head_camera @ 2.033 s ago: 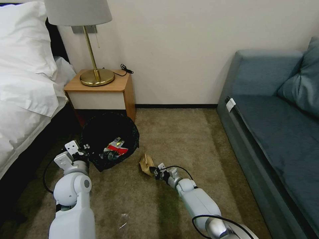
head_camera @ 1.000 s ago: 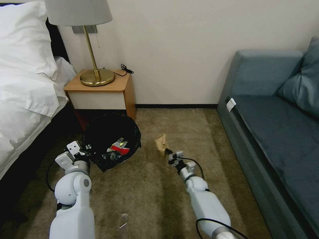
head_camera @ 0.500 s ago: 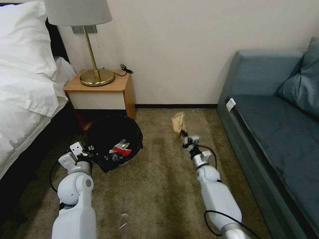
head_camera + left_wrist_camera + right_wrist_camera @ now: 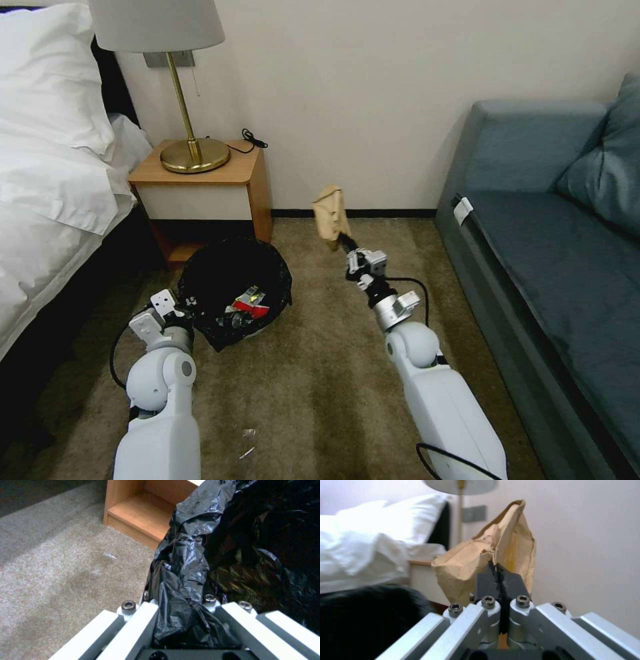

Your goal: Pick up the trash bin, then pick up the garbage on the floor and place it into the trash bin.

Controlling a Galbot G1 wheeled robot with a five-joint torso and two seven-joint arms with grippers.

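Trash bin (image 4: 235, 288), lined with a black bag, hangs tilted just off the carpet (image 4: 307, 373) in front of the nightstand (image 4: 207, 183), its mouth turned toward the robot, with a red-and-white carton (image 4: 250, 307) and other litter inside. The left gripper (image 4: 181, 308) is clamped on the bag-covered rim; the left wrist view shows black plastic (image 4: 186, 580) bunched between its fingers. Compared with two seconds ago the bin sits slightly further right. The right gripper (image 4: 348, 248) pinches the tan paper wad (image 4: 329, 215) at its lower edge, fingers pressed together on it, as the right wrist view shows (image 4: 486, 562). Two seconds ago that wad lay low by the carpet right of the bin; now it is lifted high, up in front of the baseboard, right of the bin and well apart from it. A small clear scrap of plastic (image 4: 248, 443) lies on the carpet between the arms.
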